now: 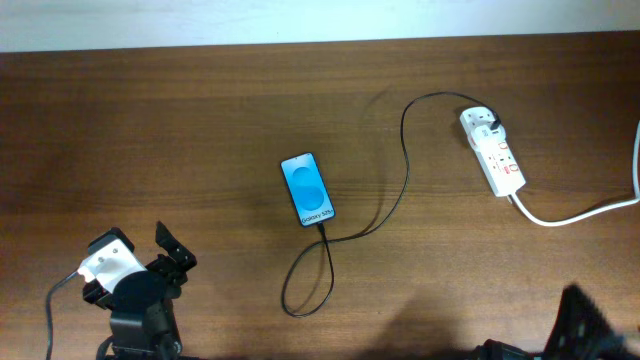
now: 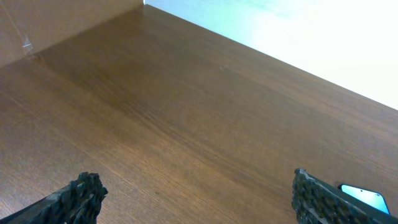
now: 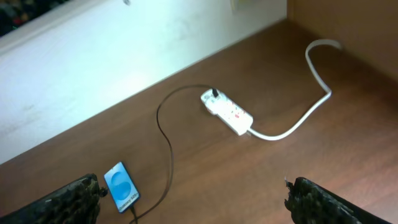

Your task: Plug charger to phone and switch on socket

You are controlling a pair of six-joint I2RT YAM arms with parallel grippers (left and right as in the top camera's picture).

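Observation:
The phone lies face up mid-table, blue screen lit; it also shows in the right wrist view and at the edge of the left wrist view. The charger cable runs from the phone's lower end, loops toward the front, then curves up to its black plug seated in the socket, a white strip with red switches, also seen in the right wrist view. My left gripper is open and empty at the front left. My right gripper is open and empty at the front right, far from both.
The socket's thick white cord runs off the right edge of the table. A pale wall borders the table's far edge. Bare wood lies between the grippers and the phone.

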